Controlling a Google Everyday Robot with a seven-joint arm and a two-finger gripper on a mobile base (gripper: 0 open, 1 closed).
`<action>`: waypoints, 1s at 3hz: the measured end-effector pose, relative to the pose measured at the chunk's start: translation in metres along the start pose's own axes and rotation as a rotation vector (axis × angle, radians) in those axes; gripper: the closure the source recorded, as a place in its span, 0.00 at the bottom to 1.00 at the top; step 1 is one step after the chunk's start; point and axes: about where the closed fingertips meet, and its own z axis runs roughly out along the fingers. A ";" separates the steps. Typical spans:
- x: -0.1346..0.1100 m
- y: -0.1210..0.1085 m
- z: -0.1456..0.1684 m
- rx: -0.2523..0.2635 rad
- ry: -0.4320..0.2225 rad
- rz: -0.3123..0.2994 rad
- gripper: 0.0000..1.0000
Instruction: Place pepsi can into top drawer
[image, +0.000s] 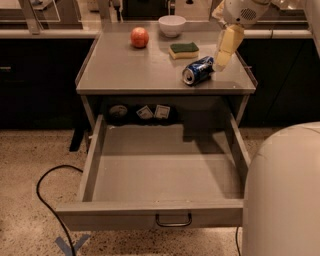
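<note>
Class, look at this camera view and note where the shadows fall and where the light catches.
In the camera view, the cabinet top throws shadow over the back of the open top drawer, darkest at its right rear. The pepsi can catches light on its silver end. The gripper, just right of the can over the tabletop, looks brightly lit.

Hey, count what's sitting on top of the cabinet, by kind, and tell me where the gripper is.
pepsi can: 1
apple: 1
sponge: 1
bowl: 1
Total: 4
The gripper hangs close beside the pepsi can.
</note>
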 end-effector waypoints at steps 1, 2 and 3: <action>-0.009 -0.017 0.007 0.038 -0.032 -0.013 0.00; -0.020 -0.030 0.031 0.030 -0.059 -0.034 0.00; -0.015 -0.040 0.058 0.019 -0.054 -0.027 0.00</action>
